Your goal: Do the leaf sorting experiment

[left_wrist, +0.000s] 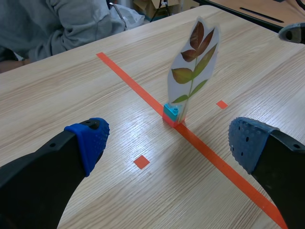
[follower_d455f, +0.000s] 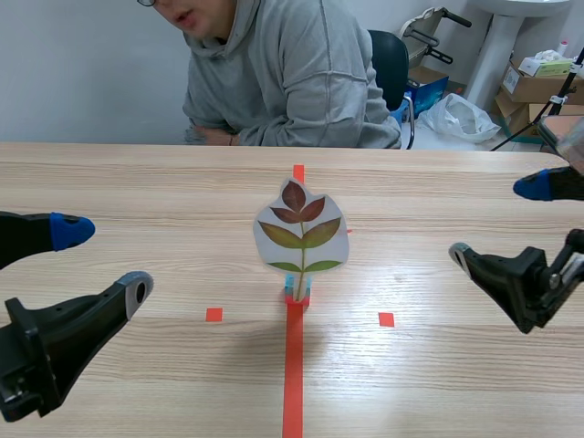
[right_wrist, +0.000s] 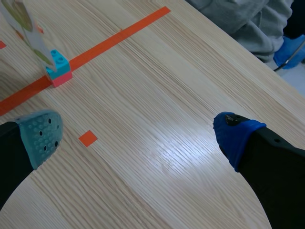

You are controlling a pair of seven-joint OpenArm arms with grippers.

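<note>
The left end effector (follower_d455f: 105,260) gapes wide at the near left of the table (follower_d455f: 438,383), holding nothing. The right end effector (follower_d455f: 497,222) is even wider at the right. Between them, well apart from both, the leaf card (follower_d455f: 301,233) stands upright in a small block (follower_d455f: 297,297) on the centre tape line. A person (follower_d455f: 283,73) sits at the far side.

Pale, streaky wood grain on the table (follower_d455f: 137,182), striped by an orange-red tape line with small matching squares left and right. White-edged leaf card (follower_d455f: 301,233): dark red leaflets above, green tinged with red below. Cyan-over-pink block (follower_d455f: 297,297) beneath. Black left gripper (follower_d455f: 105,260) and right gripper (follower_d455f: 497,221), pads (right_wrist: 43,136) blue or dotted grey-green. Grey hoodie (follower_d455f: 292,82) at the far side.
</note>
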